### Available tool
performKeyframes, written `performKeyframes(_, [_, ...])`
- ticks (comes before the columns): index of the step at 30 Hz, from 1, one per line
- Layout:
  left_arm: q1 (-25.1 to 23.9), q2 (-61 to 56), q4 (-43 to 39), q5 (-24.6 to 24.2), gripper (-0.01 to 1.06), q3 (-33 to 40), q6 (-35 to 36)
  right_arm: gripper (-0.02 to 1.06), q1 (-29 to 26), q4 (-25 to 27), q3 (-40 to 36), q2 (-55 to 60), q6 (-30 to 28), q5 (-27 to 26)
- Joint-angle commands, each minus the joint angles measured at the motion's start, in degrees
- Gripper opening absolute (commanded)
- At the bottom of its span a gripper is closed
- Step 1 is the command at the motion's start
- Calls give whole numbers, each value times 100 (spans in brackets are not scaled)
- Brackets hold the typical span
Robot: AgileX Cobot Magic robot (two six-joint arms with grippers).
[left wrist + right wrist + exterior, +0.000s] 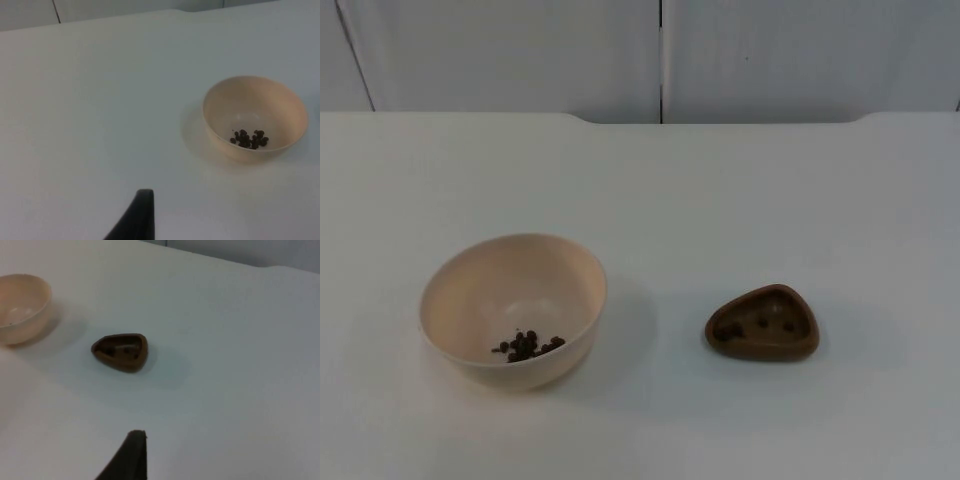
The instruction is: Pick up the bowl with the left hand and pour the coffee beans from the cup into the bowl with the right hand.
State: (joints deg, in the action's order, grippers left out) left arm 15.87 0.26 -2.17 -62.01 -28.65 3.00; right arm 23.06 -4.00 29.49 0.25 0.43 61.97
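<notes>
A cream bowl (510, 285) stands on the white table at the front left, with a small heap of coffee beans (528, 346) in its bottom. To its right sits a small brown, rounded-triangle cup (763, 323) holding a few beans. In the left wrist view the bowl (260, 107) and its beans (248, 139) lie some way ahead of my left gripper (142, 212), which hangs over bare table. My right gripper (132, 455) is well short of the cup (120, 352), and the bowl (22, 315) stands further off. Neither gripper touches anything.
The white table top (720, 200) runs back to the grey partition wall (660, 55). Open table surface surrounds the bowl and the cup.
</notes>
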Motion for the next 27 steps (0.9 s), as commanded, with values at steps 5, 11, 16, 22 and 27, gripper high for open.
performKeyframes(5, [5,-26,54,32,105,31,-13,105,-681,-16,-5,-25,16,-22])
performKeyframes(11, [5,-26,54,32,105,31,-13,105,-1517,-16,-5,-25,16,-22])
performKeyframes(16, [5,-26,54,32,105,31,-13,105,-2015,-16,-5,-25,16,-22])
performKeyframes(22, [5,-26,54,42,105,31,-13,105,-2177,-16,-5,-25,16,-22])
performKeyframes(27, [5,-26,54,42,105,31,-13,105,-2176,-16,-5,-25,16,-22])
